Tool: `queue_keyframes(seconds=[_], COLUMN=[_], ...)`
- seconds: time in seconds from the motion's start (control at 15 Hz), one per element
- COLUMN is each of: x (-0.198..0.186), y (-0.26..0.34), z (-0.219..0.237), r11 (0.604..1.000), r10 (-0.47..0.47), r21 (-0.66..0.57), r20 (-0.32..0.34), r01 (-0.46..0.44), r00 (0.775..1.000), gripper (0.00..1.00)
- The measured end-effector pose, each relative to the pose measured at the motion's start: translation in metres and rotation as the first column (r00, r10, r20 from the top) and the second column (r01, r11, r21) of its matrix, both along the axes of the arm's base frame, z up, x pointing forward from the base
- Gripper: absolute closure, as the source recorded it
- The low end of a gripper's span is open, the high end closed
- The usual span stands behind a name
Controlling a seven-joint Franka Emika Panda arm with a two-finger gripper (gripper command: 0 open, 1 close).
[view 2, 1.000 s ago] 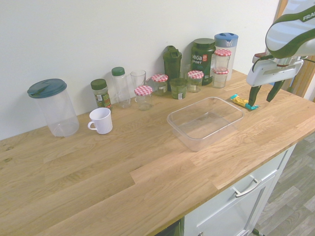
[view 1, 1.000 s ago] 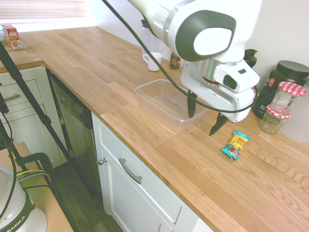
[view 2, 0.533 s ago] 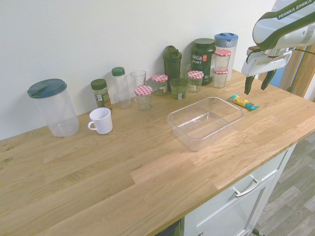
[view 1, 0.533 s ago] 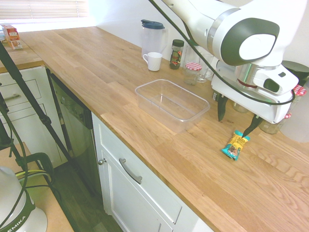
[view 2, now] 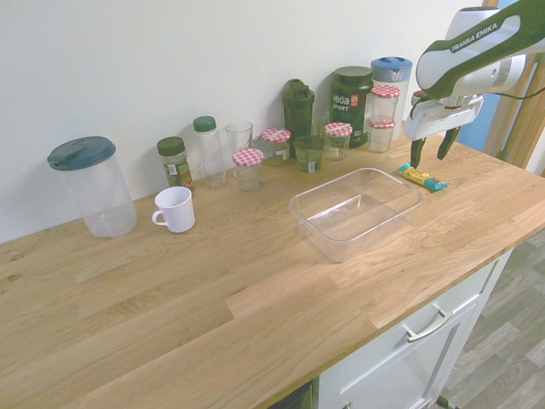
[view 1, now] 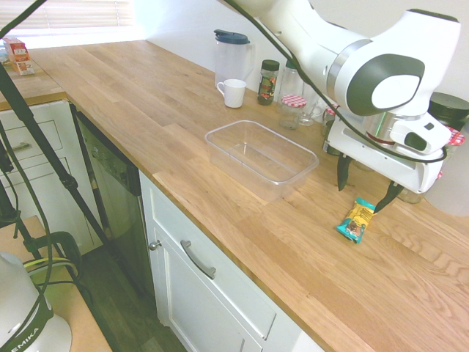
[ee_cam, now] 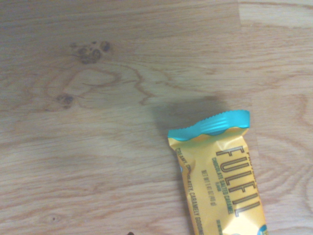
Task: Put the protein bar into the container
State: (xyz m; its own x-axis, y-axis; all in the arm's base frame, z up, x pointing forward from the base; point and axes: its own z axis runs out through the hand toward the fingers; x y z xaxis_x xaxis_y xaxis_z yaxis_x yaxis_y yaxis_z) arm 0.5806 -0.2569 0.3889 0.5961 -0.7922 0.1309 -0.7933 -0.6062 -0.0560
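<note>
Protein bar (view 1: pixel 357 220): a small flat packet with teal ends and a yellow middle, lying flat on the wooden surface (view 1: pixel 132 95), outside the tub and to its right in the first exterior view. In the wrist view the packet (ee_cam: pixel 222 171) shows one crimped teal end and dark lettering on yellow.
Pitcher (view 2: pixel 92 186): clear with a dark blue lid, far left along the wall in the second exterior view.
Mug (view 2: pixel 174 209): white, just in front of the spice jar (view 2: pixel 174 162).
Row at the wall: a bottle, a glass, red-checked-lid jars (view 2: pixel 249 168), a dark shaker and a dark tub labelled Vega (view 2: pixel 352 104).
Container (view 2: pixel 356 211): clear rectangular plastic tub, standing about midway between the wall and the front edge of the surface, nothing inside it.
End effector (view 1: pixel 364 185): fingers spread apart and pointing down, hovering just above the far end of the bar, gripping nothing.
</note>
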Motion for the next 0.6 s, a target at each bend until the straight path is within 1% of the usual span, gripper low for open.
queue_keyframes(seconds=[0.13,0.6], x=[0.006,0.015], y=[0.0,-0.008], z=[-0.013,-0.033], r11=[1.0,1.0], r10=[0.006,0.004], r21=[-0.008,-0.025], r20=[-0.004,-0.016], r01=[-0.006,-0.005], r00=[1.0,1.0], gripper=[0.0,0.0])
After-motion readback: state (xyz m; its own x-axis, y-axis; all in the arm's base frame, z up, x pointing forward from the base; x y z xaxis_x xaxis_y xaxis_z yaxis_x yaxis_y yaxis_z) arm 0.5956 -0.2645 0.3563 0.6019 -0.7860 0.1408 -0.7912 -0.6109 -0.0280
